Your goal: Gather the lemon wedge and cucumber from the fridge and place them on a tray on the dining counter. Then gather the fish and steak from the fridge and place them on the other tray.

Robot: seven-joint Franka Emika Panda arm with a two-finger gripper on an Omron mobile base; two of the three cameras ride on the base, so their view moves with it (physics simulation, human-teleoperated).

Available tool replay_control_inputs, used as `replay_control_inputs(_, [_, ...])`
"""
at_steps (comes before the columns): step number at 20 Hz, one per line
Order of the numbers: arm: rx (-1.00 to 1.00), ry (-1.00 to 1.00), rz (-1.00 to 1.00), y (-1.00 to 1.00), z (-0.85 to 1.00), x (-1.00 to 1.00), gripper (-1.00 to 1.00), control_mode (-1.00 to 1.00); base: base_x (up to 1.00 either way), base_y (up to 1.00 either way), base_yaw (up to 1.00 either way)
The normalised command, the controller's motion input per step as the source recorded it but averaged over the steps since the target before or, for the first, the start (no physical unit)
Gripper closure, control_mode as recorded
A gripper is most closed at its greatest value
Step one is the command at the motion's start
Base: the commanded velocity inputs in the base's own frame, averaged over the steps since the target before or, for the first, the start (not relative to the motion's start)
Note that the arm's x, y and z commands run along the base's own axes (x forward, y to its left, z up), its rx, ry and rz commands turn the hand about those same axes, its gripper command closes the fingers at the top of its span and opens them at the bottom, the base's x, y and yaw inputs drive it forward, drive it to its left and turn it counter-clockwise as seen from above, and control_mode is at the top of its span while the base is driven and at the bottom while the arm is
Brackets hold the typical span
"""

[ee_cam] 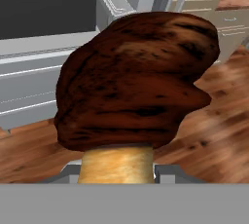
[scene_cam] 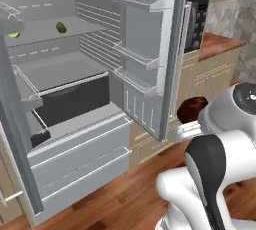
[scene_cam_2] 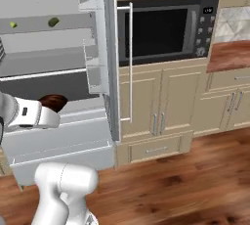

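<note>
Currently the gripper (ee_cam: 116,177) pinches the steak (ee_cam: 133,79) by its pale bone end at bottom centre of the hand view, meat's long axis running straight out from the fingers, outside the fridge (scene_cam: 65,99) at centre-right of the left base view.

White, glossy robot arm (scene_cam: 200,189) built from rounded, tube-shaped segments, rising beside the open fridge (scene_cam: 75,99). A wide dark grey band wraps one joint, and a dark grey circular cap tops the joint above. Its forearm (scene_cam_2: 29,114) is white and cylindrical.
</note>
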Motion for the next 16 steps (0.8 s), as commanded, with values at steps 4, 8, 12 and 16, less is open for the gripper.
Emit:
replay_control_inputs(4, [0.0,0.0,0.0,0.0,0.0,0.0,1.0,1.0,-0.31,-0.05,-0.53])
replay_control_inputs(8, [0.0,0.0,0.0,0.0,0.0,0.0,1.0,1.0,-0.22,-0.08,-0.56])
replay_control_inputs(12, [0.0,0.0,0.0,0.0,0.0,0.0,1.0,1.0,-0.05,-0.04,-0.58])
replay_control_inputs(16, [0.0,0.0,0.0,0.0,0.0,0.0,1.0,1.0,0.14,0.0,-0.59])
